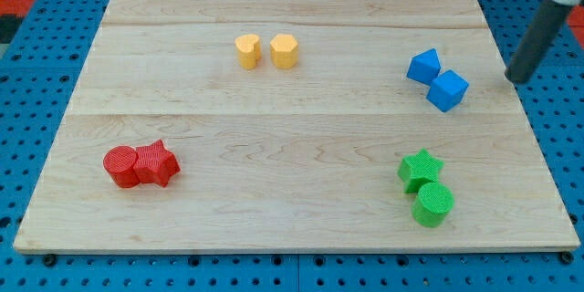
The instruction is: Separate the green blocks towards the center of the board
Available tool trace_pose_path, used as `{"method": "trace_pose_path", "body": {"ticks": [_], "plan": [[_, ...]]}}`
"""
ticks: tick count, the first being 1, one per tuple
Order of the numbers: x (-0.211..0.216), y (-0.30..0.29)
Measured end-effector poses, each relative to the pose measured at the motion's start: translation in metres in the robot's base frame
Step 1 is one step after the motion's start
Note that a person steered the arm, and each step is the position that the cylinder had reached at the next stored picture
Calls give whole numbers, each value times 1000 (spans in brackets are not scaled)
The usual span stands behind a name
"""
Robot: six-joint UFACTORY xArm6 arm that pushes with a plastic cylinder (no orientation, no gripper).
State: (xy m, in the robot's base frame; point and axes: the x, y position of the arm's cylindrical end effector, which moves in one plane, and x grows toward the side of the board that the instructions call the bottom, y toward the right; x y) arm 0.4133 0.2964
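A green star block (420, 169) and a green round block (433, 204) touch each other at the view's lower right of the wooden board (292, 146). The round one lies just below the star. My tip (514, 78) is at the view's right edge of the board, right of the blue blocks and well above the green pair. It touches no block.
Two blue blocks (424, 66) (448, 90) touch at the upper right. Two yellow blocks (247, 51) (285, 50) sit side by side at the top centre. A red round block (119, 165) and a red star (157, 163) touch at the lower left.
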Motion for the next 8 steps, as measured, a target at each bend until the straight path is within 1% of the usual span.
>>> {"method": "trace_pose_path", "body": {"ticks": [1,2,3,6,7,8], "plan": [[72,-7],[146,-38],[189,-56],[204,-65],[205,-78],[205,-106]]}}
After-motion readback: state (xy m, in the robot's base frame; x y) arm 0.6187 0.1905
